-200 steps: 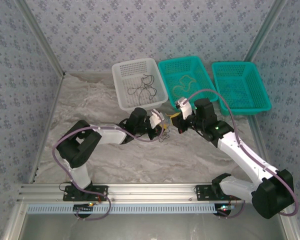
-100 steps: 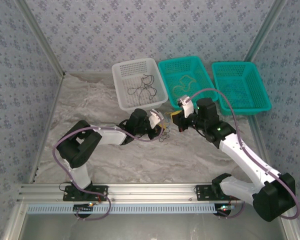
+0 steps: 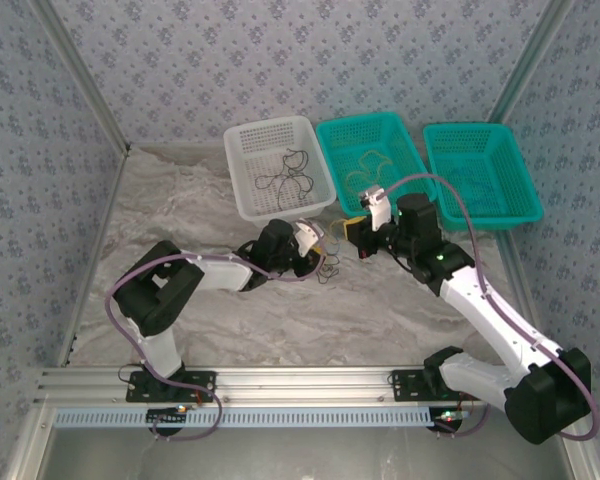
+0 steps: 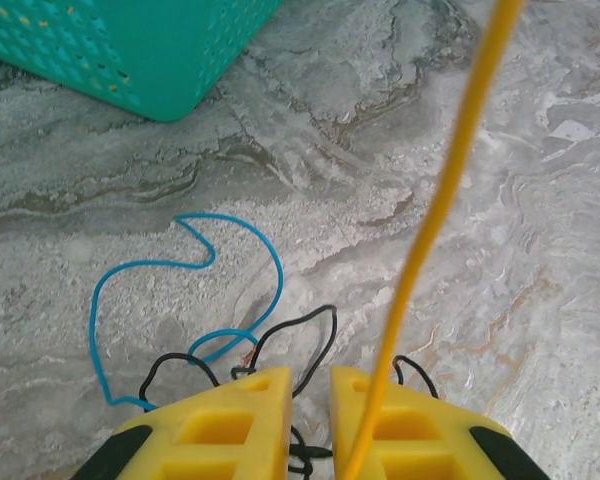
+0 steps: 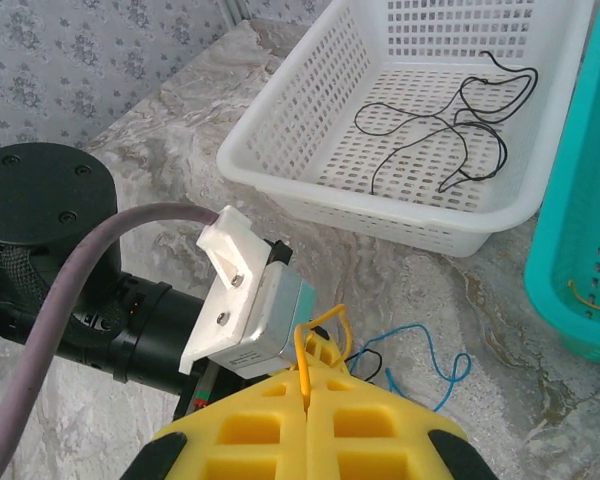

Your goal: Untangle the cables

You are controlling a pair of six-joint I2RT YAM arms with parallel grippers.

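Observation:
A small tangle of cables (image 3: 328, 268) lies on the marble table between my two grippers. In the left wrist view a blue cable (image 4: 160, 264) loops over the table and a black cable (image 4: 332, 325) runs through the narrow gap of my left gripper (image 4: 311, 385), whose fingers stand slightly apart. A slack yellow cable (image 4: 435, 215) rises across the right finger. My right gripper (image 5: 308, 385) is shut on that yellow cable (image 5: 302, 345), just above the left arm's wrist camera (image 5: 250, 300). From above, the left gripper (image 3: 317, 256) faces the right gripper (image 3: 353, 228).
A white basket (image 3: 242, 190) behind the grippers holds black cables (image 3: 285, 180). Beside it a teal basket (image 3: 330, 150) holds yellow cables (image 3: 365, 165), and a second teal basket (image 3: 525, 190) stands further right. The first teal basket's corner (image 4: 150, 70) is near the left gripper.
My right gripper has risen slightly with the yellow cable. The left gripper has moved slightly down, so the two stand further apart.

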